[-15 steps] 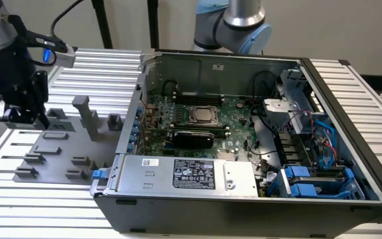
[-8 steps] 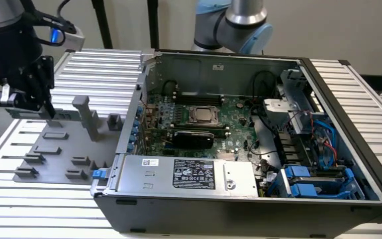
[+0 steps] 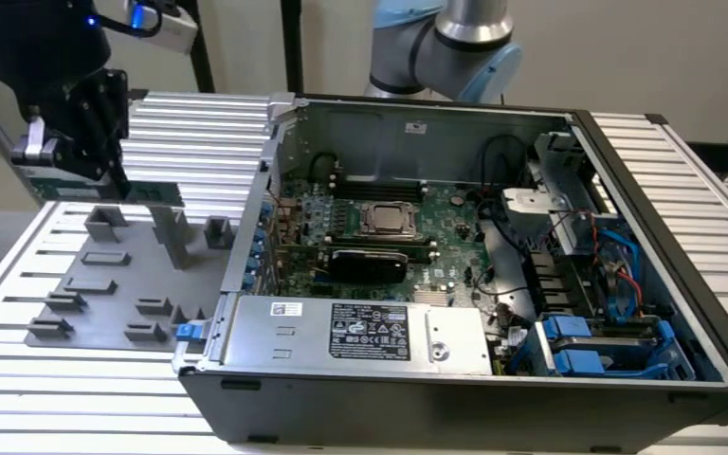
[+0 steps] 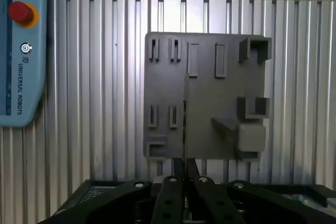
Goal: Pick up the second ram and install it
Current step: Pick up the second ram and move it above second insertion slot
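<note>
Nearest you sits the open computer case (image 3: 465,403), across the lower right of the frame. At upper left, your tool (image 3: 80,175) is clamped shut on the second ram (image 3: 136,194), with the green stick held level above the grey tray (image 3: 99,318) on the slatted counter (image 3: 35,398). Further right, the motherboard (image 3: 453,213) lies inside the case.

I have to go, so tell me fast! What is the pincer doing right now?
The pincer is closed, holding the green memory stick above the grey tray.
</note>
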Available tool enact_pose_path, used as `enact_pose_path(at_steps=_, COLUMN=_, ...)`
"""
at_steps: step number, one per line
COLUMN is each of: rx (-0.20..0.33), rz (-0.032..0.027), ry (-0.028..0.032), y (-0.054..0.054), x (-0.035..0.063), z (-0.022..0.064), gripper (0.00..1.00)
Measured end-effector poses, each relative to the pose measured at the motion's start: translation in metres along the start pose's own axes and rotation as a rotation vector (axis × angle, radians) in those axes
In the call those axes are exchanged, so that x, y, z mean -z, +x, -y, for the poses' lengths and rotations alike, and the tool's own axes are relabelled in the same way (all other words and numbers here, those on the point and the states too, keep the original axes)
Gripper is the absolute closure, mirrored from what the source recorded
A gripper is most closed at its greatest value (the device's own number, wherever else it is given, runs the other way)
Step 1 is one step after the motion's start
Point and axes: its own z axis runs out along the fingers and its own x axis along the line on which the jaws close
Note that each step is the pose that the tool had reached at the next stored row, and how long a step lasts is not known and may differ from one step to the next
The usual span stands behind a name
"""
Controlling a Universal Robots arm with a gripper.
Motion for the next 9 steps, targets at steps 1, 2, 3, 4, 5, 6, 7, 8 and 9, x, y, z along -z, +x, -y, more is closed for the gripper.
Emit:
enact_pose_path(at_steps=1, rx=0.000, rz=0.0002, ry=0.0002, y=0.000, x=0.0044, z=0.0042, gripper=1.00)
enact_pose_path(at_steps=2, rx=0.000, rz=0.0002, ry=0.0001, y=0.000, x=0.0094, z=0.0088, gripper=1.00)
enact_pose_path(at_steps=3, rx=0.000, rz=0.0002, ry=0.0000, y=0.000, x=0.0139, z=0.0132, gripper=1.00)
enact_pose_path(at_steps=4, rx=0.000, rz=0.0004, ry=0.0001, y=0.000, x=0.0183, z=0.0177, gripper=1.00)
enact_pose_path(at_steps=5, rx=0.000, rz=0.0005, ry=0.0001, y=0.000, x=0.0220, z=0.0219, gripper=1.00)
enact_pose_path(at_steps=6, rx=0.000, rz=0.0006, ry=0.0000, y=0.000, x=0.0257, z=0.0266, gripper=1.00)
enact_pose_path(at_steps=7, rx=0.000, rz=0.0012, ry=0.0001, y=-0.001, x=0.0287, z=0.0311, gripper=1.00)
enact_pose_path(at_steps=8, rx=0.000, rz=0.0019, ry=0.0002, y=-0.001, x=0.0312, z=0.0355, gripper=1.00)
enact_pose_path(at_steps=9, rx=0.000, rz=0.0027, ry=0.0000, y=-0.001, x=0.0330, z=0.0400, gripper=1.00)
